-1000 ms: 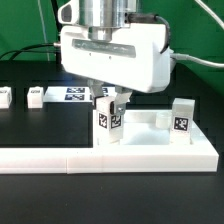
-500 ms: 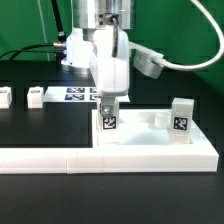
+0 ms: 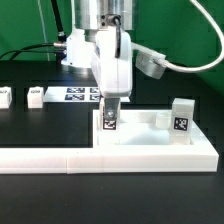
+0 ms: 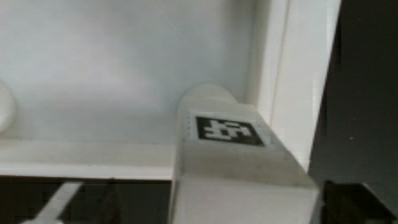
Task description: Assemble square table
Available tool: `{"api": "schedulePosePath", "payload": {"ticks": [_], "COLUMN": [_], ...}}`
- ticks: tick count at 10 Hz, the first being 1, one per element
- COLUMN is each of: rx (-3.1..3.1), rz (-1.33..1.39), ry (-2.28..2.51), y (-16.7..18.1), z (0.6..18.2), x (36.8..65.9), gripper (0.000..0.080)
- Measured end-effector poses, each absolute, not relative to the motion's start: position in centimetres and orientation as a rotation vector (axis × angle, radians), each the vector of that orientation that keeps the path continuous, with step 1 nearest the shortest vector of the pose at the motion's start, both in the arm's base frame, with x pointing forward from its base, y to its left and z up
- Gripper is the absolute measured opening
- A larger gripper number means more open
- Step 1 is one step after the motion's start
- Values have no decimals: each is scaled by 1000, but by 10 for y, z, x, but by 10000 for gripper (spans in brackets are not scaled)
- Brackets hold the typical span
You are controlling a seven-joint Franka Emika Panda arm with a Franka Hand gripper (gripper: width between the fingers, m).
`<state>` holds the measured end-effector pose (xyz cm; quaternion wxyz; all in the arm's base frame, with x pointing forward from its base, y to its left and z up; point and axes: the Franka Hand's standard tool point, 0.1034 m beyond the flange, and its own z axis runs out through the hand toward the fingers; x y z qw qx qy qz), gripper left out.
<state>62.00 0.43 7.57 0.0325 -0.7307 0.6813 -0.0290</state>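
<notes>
At the exterior view's left, two loose legs (image 3: 36, 95) lie waiting. Centre: the gripper (image 3: 108, 104) hangs over a leg (image 3: 108, 121) upright in a corner of the tabletop (image 3: 146, 136) (likely seating it there). The view is edge-on, but its fingers are opening, not clamping it. Rightward stands another leg (image 3: 181, 118).

The tray (image 3: 150, 155) is smooth white plastic with a soft sheen along its rim. The legs (image 3: 181, 115) are the same plastic, each bearing a matt black-and-white printed tag (image 3: 181, 125). The rail (image 3: 45, 158) is also smooth white plastic. The work surface (image 3: 50, 125) is matt black. The pincer (image 3: 108, 108) has a glossy white plastic shell, and the arm (image 3: 105, 12) above it shows shiny ribbed metal. The backdrop (image 3: 30, 30) is matt green.
</notes>
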Motion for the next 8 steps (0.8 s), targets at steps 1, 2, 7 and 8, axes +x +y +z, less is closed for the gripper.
{"api": "schedulePosePath", "payload": {"ticks": [1, 2, 7, 8], "rx": [-2384, -2489, -2897, -2960], "rz": [-102, -122, -190, -205], "ry": [1944, 1801, 1057, 889], "y": [7, 9, 18, 17], "z": [76, 77, 76, 77], "x": [621, 623, 625, 625], "gripper": [631, 631, 649, 649]}}
